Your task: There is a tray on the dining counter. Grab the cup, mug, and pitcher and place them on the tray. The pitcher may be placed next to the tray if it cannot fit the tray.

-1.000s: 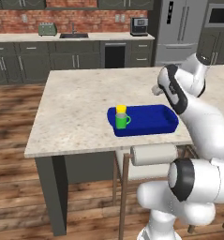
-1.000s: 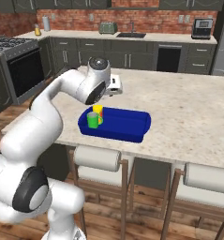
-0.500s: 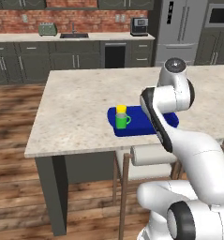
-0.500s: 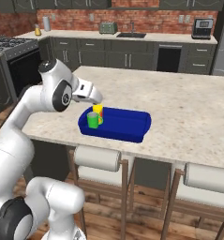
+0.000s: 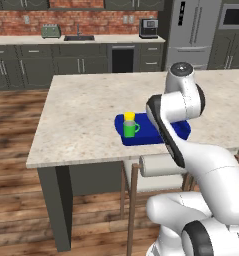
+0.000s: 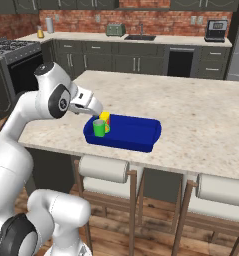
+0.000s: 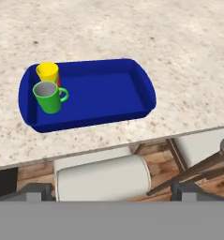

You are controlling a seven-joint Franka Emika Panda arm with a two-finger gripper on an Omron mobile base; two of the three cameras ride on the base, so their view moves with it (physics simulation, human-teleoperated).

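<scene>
Flat bright blue rectangular tray (image 7: 104, 91) with rounded corners and a low raised rim, lying near the front edge of the pale speckled beige stone table (image 5: 81, 112). Inside it, at one end, a small yellow cup (image 7: 48, 71) with a red and orange pattern, without a handle, upright, and just beside it a small bright green mug (image 7: 47, 97) with a grey inside and a side loop handle turned toward the tray's bare middle. Cup and mug close together, whether touching not clear. Rest of the tray floor bare and glossy.

Directly below the table's front edge, padded cream stool backs like rolled cylinders (image 7: 103, 177) on thin brown wooden posts; a second one (image 6: 222, 189) further along in the right base view. Dark grey table leg (image 5: 55, 205) at the corner, over brown wooden plank floor (image 5: 11, 130).

White two-finger end effector (image 6: 93, 107) released, fingers spread wide and grasping nothing, hanging high in front of the tray's middle, about over the table's front edge. White rounded arm links with dark joints crossing in front of the tray's far end in the left base view.

Further back, a run of dark grey cabinets (image 6: 116, 62) with a beige top against a red brick wall, bearing a pale green toaster (image 5: 50, 31), a sink with faucet (image 5: 79, 36) and a black coffee machine (image 5: 149, 28). Tall steel fridge (image 5: 191, 32) at the end; black stove (image 6: 6, 47) on the side.
</scene>
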